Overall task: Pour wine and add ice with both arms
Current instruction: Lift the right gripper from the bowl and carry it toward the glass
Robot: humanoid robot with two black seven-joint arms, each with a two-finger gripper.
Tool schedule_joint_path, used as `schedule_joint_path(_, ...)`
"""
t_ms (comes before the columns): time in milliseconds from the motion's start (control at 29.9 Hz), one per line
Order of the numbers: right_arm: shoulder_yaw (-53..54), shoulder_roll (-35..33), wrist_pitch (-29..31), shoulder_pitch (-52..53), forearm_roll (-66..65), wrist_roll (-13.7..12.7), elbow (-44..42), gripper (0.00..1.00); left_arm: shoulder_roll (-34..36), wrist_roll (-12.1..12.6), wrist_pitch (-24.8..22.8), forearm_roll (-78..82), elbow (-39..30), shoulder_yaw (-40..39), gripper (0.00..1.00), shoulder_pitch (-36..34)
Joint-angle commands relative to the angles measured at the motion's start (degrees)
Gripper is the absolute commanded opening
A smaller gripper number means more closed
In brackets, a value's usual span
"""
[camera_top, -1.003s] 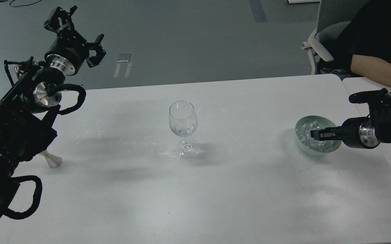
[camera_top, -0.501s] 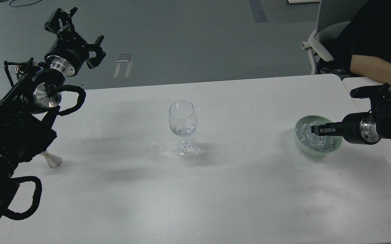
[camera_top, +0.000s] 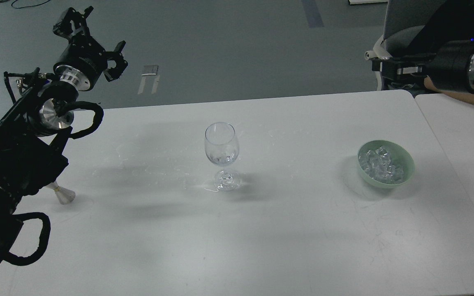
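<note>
A clear wine glass [camera_top: 220,150] stands upright at the middle of the white table [camera_top: 237,230], with glassy glints low in its bowl. A pale green bowl [camera_top: 406,172] at the right holds several clear ice cubes [camera_top: 380,166]. My left gripper [camera_top: 93,41] is raised beyond the table's far left corner, fingers spread and empty. My right gripper [camera_top: 380,68] is lifted high above the table's far right corner, well above and behind the bowl. It is dark, and I cannot tell its fingers apart or whether it holds anything. No wine or bottle is clearly in view.
A small grey cone-shaped piece [camera_top: 65,195] pokes out from behind my left arm at the table's left edge. A second white table [camera_top: 458,123] adjoins on the right. A chair [camera_top: 389,45] and a person's forearm sit behind my right arm.
My right gripper has risen out of the ice bowl, up and toward the far right corner. The left arm has barely moved. The glass and bowl have stayed put.
</note>
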Motion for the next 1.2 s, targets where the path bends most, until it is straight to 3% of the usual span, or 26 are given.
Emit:
schedule_joint_path(0, -0.33, 5.91, -0.01, 4.11, 0.01, -0.68, 0.23, 0.01, -0.01, 0.0, 0.0, -0.07, 0.0, 0.03, 0.98, 0.01)
schedule_joint_path(234, -0.59, 18.31, -0.01, 5.53, 0.01, -4.11, 0.14, 0.01, -0.01, 0.0, 0.0, -0.07, 0.0, 0.03, 0.98, 0.1)
schedule_joint_path(501, -2.61, 27.19, -0.01, 5.71, -0.25, -5.43, -0.74, 0.01, -0.01, 0.0, 0.0, -0.07, 0.0, -0.05, 0.98, 0.1)
schedule_joint_path(1170, -9.38, 35.2, -0.01, 4.92, -0.86, -5.87, -5.4, 0.01, -0.27, 0.0, 0.09, -0.07, 0.0, -0.05, 0.98, 0.1)
